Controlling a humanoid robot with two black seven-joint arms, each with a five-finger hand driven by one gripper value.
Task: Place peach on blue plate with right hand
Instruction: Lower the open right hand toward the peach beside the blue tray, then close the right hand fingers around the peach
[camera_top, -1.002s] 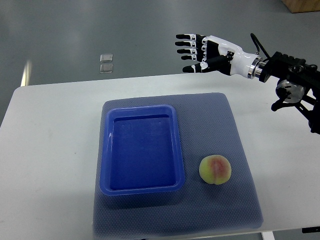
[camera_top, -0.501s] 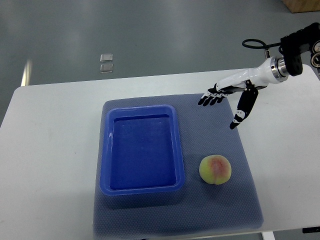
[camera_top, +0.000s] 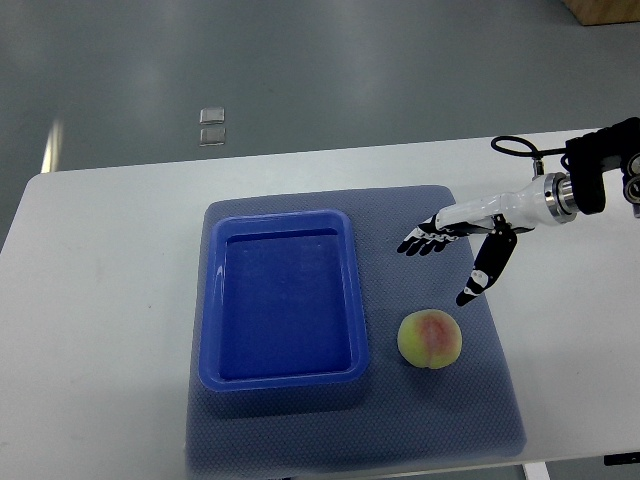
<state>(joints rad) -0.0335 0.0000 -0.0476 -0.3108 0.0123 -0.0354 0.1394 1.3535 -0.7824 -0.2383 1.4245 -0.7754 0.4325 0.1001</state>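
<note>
The right hand comes in from the right edge and hangs above the far right part of the grey-blue mat. Its fingers are stretched out toward the left and the thumb points down and away from them, so the hand is wide open and holds nothing. The peach lies on the mat below the thumb tip, apart from it, and just to the right of the blue plate. The peach is nearly round, so no long axis can be told; its red blush faces up. The plate is a rectangular tray with its long side running away from the robot. No writing or label can be read anywhere. All rests on a white table.
</note>
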